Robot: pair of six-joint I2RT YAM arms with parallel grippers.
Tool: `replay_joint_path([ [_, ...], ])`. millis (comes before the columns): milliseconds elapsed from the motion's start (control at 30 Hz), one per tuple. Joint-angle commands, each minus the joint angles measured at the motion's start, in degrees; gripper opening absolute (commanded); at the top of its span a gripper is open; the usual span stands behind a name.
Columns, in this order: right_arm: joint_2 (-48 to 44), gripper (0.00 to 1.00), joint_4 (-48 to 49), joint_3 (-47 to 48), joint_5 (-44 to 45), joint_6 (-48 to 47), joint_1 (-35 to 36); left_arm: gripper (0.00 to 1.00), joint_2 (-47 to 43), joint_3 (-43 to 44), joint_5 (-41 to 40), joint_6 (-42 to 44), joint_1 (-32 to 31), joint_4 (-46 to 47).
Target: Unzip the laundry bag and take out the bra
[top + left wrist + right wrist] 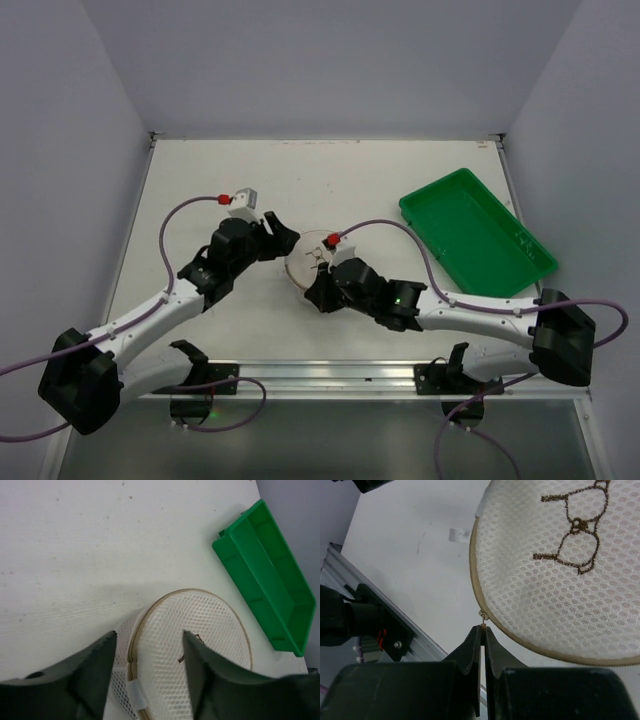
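White table [300,180] carries a round cream mesh laundry bag [545,595]. Left end effector [149,635] stands half-open astride its rim; right end effector [483,628] pinches the metal zipper pull [482,614].

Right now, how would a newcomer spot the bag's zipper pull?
Start at the white table: the round mesh laundry bag lies mid-table, left of the green tray. On its tan rim, the zipper pull is the tiny metal tab at the right gripper's closed fingertips, unlike the tan teeth beside it.
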Motion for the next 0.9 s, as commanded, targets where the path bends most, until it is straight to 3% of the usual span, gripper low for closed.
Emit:
replay_joint_path([
  [0, 3.48, 0.0, 4.42, 4.97, -1.81, 2.96, 0.36, 0.69, -4.52, -0.49, -2.49, -3.18, 0.82, -0.73],
  [67, 4.89, 0.0, 5.91, 5.33, -1.03, 3.31, 0.27, 0.88, -7.68, -1.38, -3.45, -5.81, 0.73, -4.32],
  [100, 5.33, 0.0, 7.13, 5.33, -0.85, 3.22, 0.27, 0.91, -8.48, -1.91, -4.15, -6.79, 0.73, -7.12],
  [200, 5.86, 0.0, 7.76, 5.86, -0.32, 2.78, 0.27, 0.96, -11.3, -3.31, -3.03, -10.39, 0.82, -11.37],
  [333, 6.3, 0.0, 8.02, 5.68, -0.32, 2.69, 0.27, 0.95, -11.39, -8.14, 3.21, -14.61, -0.14, -8.14],
  [600, 4.11, 0.0, 9.34, 2.17, -1.11, 3.22, 0.36, 0.72, -6.82, -10.09, 3.22, -19.72, -5.86, -1.44],
  [700, 2.61, 0.0, 8.29, 1.11, -0.5, 3.22, 0.27, 0.47, -6.64, -9.3, 2.79, -19.37, -6.12, -0.91],
  [733, 2.26, 0.0, 7.68, 0.76, -0.32, 3.22, 0.27, 0.33, -6.91, -9.21, 1.65, -19.1, -6.12, -0.91],
  [800, 1.21, 0.0, 7.15, -0.38, 0.21, 3.22, 0.27, 0.19, -7.61, -8.51, 0.85, -17.52, -6.12, -0.91],
  [833, 0.24, 0.0, 6.54, -0.73, 0.3, 3.05, 0.27, 0.07, -7.7, -8.33, 0.5, -16.91, -6.12, -0.82],
  [867, -0.29, 0.0, 6.44, -1.52, 0.21, 2.61, 0.27, 0.02, -7.79, -7.98, 0.5, -15.86, -6.21, -0.91],
])
